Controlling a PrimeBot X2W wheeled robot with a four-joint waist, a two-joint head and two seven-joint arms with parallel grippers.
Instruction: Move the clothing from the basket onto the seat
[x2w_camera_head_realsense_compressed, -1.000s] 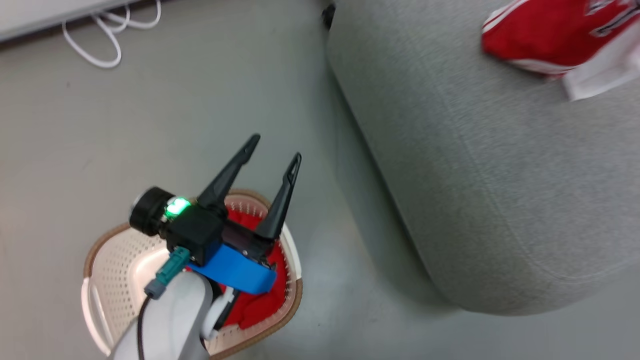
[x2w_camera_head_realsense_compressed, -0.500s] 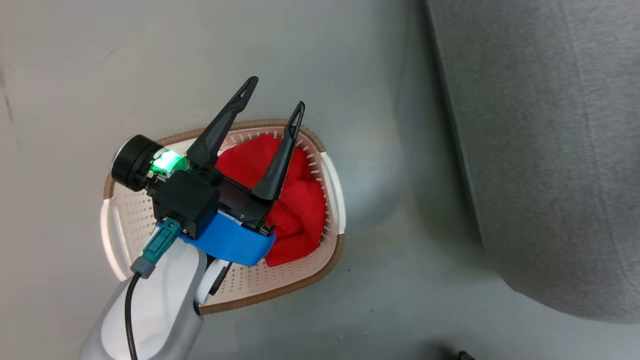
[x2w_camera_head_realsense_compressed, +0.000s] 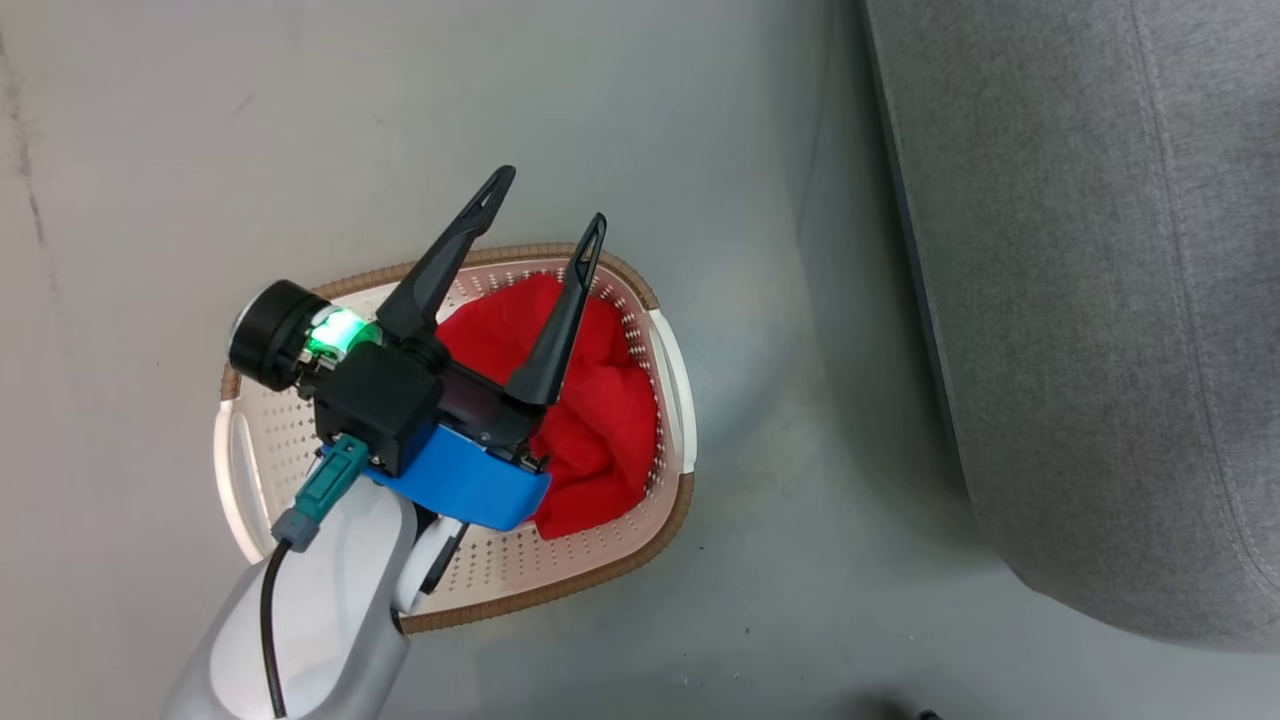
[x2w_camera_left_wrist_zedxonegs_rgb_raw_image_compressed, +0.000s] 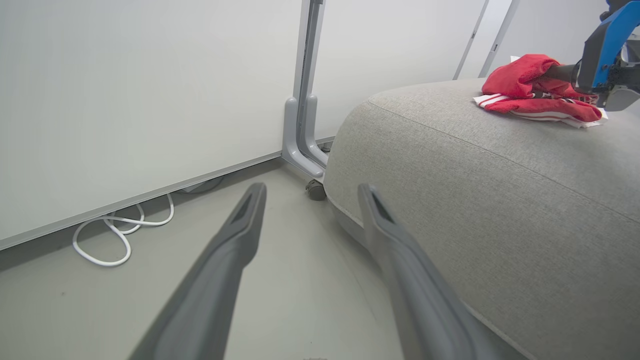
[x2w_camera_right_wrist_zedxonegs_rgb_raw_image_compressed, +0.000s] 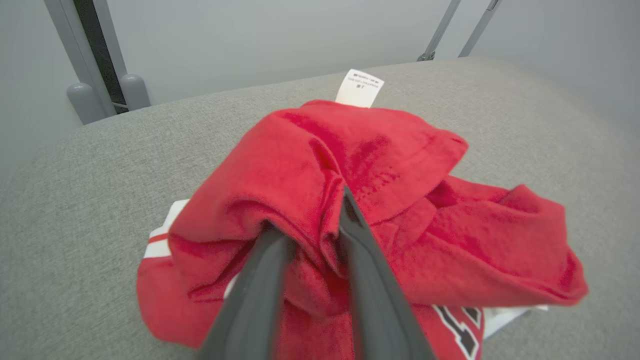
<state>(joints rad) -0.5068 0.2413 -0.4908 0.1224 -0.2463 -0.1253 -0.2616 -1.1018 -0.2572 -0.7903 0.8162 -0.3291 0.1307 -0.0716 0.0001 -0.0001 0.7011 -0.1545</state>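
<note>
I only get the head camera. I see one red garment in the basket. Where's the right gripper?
Observer: In its wrist view, the right gripper is letting go of a red lettered garment resting on the grey seat.
Operator: Does it have a tag?
Observer: Yes, a white tag shows at its far edge.
Operator: What's ahead of the left gripper?
Observer: Its wrist view shows a white cable looped on the floor by the wall.

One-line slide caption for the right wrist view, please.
Right gripper releasing a bright red fabric garment on the light grey upholstered seat.
</note>
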